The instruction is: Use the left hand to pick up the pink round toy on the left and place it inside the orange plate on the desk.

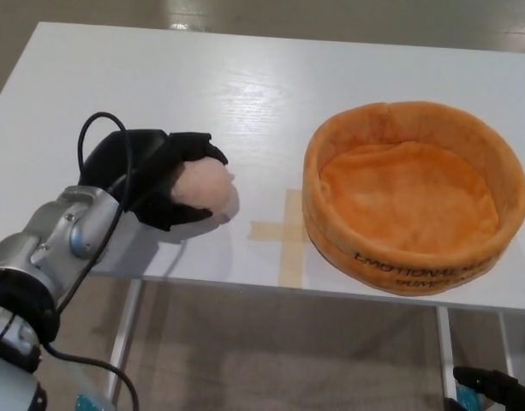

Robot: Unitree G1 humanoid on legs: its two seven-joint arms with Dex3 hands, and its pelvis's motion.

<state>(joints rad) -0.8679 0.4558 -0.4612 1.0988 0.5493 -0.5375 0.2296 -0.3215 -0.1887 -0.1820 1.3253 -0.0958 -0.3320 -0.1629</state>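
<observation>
The pink round toy (204, 189) sits at the left of the white desk (245, 86), near its front edge. My left hand (151, 175) is wrapped around it, fingers curled over the top and thumb under the front, so it is shut on the toy. Only the toy's right side shows past the fingers. The orange plush plate (414, 195), a deep round bowl with black lettering on its front wall, stands to the right with nothing in it. Low at the bottom right corner, below the desk, part of my right hand (493, 390) shows.
A cross of tan tape (283, 231) lies on the desk between the toy and the plate. The desk's front edge runs just below both. A black cable (95, 128) loops up from my left wrist. Floor shows beneath the desk.
</observation>
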